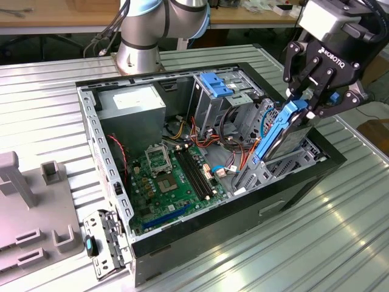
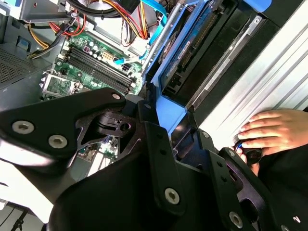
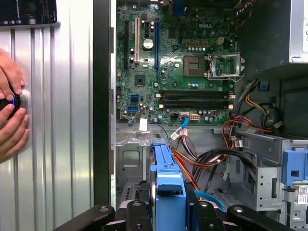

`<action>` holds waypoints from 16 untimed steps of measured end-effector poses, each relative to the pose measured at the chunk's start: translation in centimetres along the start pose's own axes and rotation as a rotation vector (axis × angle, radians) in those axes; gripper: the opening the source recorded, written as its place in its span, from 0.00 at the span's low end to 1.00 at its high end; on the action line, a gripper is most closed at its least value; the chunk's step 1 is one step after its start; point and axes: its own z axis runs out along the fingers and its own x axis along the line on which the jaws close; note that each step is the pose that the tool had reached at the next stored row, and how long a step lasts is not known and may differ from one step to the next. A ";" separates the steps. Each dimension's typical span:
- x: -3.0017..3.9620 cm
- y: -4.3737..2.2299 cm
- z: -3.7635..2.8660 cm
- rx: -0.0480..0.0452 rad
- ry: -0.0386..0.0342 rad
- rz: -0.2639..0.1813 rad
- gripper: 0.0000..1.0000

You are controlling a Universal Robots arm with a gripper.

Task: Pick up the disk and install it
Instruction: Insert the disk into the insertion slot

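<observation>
My gripper [image 1: 311,108] pinches the disk [image 1: 285,139] by its blue end with 2 fingers, tilted at the drive cage [image 1: 255,176]; cables [image 1: 231,123] crowd just beside it.

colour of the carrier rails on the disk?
Bright blue, edging the grey disk clamped in the gripper; shows best in the exterior view.

The exterior view stands off and high, looking slantwise down over the whole open computer case [image 1: 285,204], with the gripper [image 1: 307,112] near the exterior view's right edge. Both wrist cameras sit close behind the gripper and look past its fingers, the first squarely down, the second tilted. In both wrist views I see the motherboard [image 3: 178,62] [image 2: 91,62] below the gripper, the disk [image 3: 168,185] [image 2: 169,111] between its fingers, and a person's hand [image 3: 9,115] [image 2: 274,130] out to one side of it.
</observation>
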 end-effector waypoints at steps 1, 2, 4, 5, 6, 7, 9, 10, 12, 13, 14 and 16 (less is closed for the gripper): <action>0.00 0.00 0.07 0.0000 -0.0001 0.000 0.37; 0.00 0.01 0.11 0.0000 0.0000 0.000 0.37; 0.01 0.01 0.21 0.0000 0.0000 0.000 0.37; 0.01 0.01 0.26 0.0000 0.0000 0.000 0.37; 0.01 0.01 0.35 0.0000 -0.0001 0.000 0.37; 0.01 0.02 0.41 0.0000 -0.0001 0.000 0.37; 0.02 0.02 0.54 0.0000 0.0000 0.000 0.37; 0.02 0.02 0.63 0.0000 0.0000 0.000 0.37; 0.03 0.03 0.80 0.0000 -0.0001 0.000 0.37; 0.03 0.03 0.88 0.0000 0.0000 0.000 0.37; 0.03 0.04 0.93 0.0000 -0.0001 0.000 0.37; 0.04 0.04 1.05 0.0000 -0.0001 0.000 0.37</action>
